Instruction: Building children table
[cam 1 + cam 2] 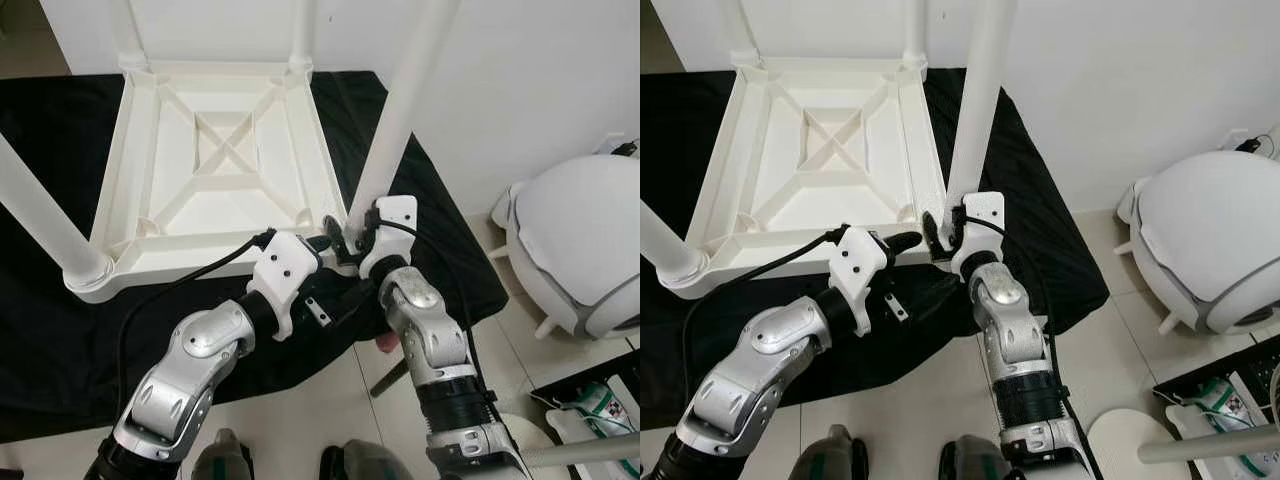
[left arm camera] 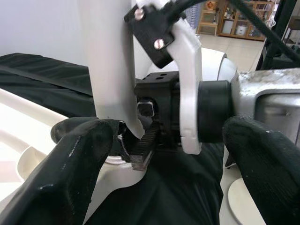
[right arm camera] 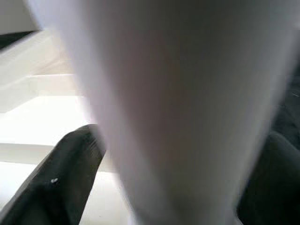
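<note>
The upturned table (image 1: 215,165) lies on the black cloth (image 1: 420,210). The right gripper (image 1: 348,236) pinches the leg (image 1: 400,110) low, just above the near corner socket; the leg leans up and away. The left gripper (image 1: 322,243), fingers spread, waits just beside.

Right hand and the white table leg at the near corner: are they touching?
Touching. In the left wrist view the right hand grips the base of the table leg; the right wrist view shows a black finger on each side of it.
</note>
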`<state>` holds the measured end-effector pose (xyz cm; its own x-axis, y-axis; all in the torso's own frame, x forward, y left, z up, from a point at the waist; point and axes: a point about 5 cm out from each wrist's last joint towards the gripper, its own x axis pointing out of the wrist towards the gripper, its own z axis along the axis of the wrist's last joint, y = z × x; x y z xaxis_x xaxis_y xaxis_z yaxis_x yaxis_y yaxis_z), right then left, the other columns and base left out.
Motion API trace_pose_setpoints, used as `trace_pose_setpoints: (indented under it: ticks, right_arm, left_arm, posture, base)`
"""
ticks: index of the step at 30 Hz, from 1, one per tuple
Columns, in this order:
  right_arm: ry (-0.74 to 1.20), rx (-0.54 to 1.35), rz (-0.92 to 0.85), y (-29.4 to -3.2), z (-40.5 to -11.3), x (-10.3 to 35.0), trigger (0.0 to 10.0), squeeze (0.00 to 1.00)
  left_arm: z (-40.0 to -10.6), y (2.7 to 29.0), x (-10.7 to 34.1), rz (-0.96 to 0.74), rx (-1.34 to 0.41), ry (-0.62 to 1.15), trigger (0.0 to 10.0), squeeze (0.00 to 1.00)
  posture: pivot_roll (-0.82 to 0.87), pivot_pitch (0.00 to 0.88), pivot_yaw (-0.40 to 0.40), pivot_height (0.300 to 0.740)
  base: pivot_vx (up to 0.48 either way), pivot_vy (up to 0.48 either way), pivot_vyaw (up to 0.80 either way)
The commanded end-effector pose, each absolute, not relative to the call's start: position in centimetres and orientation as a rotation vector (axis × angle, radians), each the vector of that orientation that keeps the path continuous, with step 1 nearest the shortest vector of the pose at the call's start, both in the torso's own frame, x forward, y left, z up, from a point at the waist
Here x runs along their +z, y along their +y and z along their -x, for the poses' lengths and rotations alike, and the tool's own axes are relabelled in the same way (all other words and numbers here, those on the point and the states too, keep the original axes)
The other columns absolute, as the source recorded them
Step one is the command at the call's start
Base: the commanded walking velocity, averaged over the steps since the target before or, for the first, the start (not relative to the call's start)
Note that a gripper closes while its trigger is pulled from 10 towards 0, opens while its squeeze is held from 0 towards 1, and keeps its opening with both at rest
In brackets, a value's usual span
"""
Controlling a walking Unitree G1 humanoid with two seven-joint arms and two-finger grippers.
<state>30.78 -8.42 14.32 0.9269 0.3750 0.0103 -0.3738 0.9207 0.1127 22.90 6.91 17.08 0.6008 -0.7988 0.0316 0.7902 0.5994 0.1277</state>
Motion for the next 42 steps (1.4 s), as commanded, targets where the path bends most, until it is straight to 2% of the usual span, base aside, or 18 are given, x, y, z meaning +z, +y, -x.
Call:
trace_pose_setpoints:
  ticks: [1,8,9,13,28,29,30,31,32,42]
  right_arm:
    - [-0.017,0.528,-0.108,-9.0,-30.4,14.7,10.0,1.0]
    - [-0.03,0.72,-0.023,-10.9,-30.0,14.8,10.0,0.97]
    - [-0.03,0.77,0.008,-11.6,-30.1,14.8,10.0,0.0]
    - [-0.026,0.862,0.069,-12.6,-30.8,14.9,10.0,0.0]
    - [0.017,0.925,0.156,-11.7,-32.9,13.7,10.0,0.0]
    - [0.023,0.927,0.156,-11.7,-33.1,13.5,8.3,0.0]
    - [0.031,0.922,0.152,-11.8,-33.2,13.2,2.3,0.0]
    - [0.031,0.922,0.152,-11.8,-33.2,13.2,2.3,0.0]
    - [0.032,0.92,0.146,-11.8,-33.2,13.0,0.0,0.0]
    - [0.035,0.926,0.138,-12.3,-32.9,12.4,0.0,0.0]
  left_arm:
    - [-23.0,6.8,17.0,-0.098,-0.922,-0.082,10.0,0.0]
    - [-23.1,6.9,17.1,-0.1,-0.921,-0.086,10.0,0.0]
    - [-23.1,6.9,17.1,-0.102,-0.921,-0.087,10.0,0.0]
    - [-23.2,6.8,17.2,-0.103,-0.925,-0.091,10.0,0.0]
    - [-23.2,6.9,17.4,-0.109,-0.928,-0.095,10.0,0.0]
    - [-23.1,6.9,17.4,-0.111,-0.929,-0.095,10.0,0.0]
    - [-23.1,7.0,17.4,-0.113,-0.93,-0.094,10.0,0.0]
    - [-23.1,7.0,17.4,-0.113,-0.93,-0.094,10.0,0.0]
    - [-23.1,7.0,17.4,-0.116,-0.93,-0.094,10.0,0.0]
    - [-23.1,6.7,17.4,-0.116,-0.931,-0.099,10.0,0.0]
  posture:
    - [-0.01,0.029,-0.066,0.74]
    - [-0.01,0.024,-0.064,0.74]
    - [-0.01,0.02,-0.062,0.74]
    - [-0.01,0.017,-0.06,0.74]
    - [0.01,0.006,-0.053,0.74]
    - [0.02,0.003,-0.055,0.74]
    - [0.02,0.002,-0.057,0.74]
    - [0.02,0.002,-0.057,0.74]
    - [0.03,0.0,-0.06,0.74]
    - [0.03,0.0,-0.073,0.74]
  base:
    - [0.0,0.0,0.0]
    - [0.0,0.0,0.0]
    - [0.0,0.0,0.0]
    - [0.0,0.0,0.0]
    - [0.0,0.0,0.0]
    - [0.0,0.0,0.0]
    - [0.0,0.0,0.0]
    - [0.0,0.0,0.0]
    - [0.0,0.0,0.0]
    - [0.0,0.0,0.0]
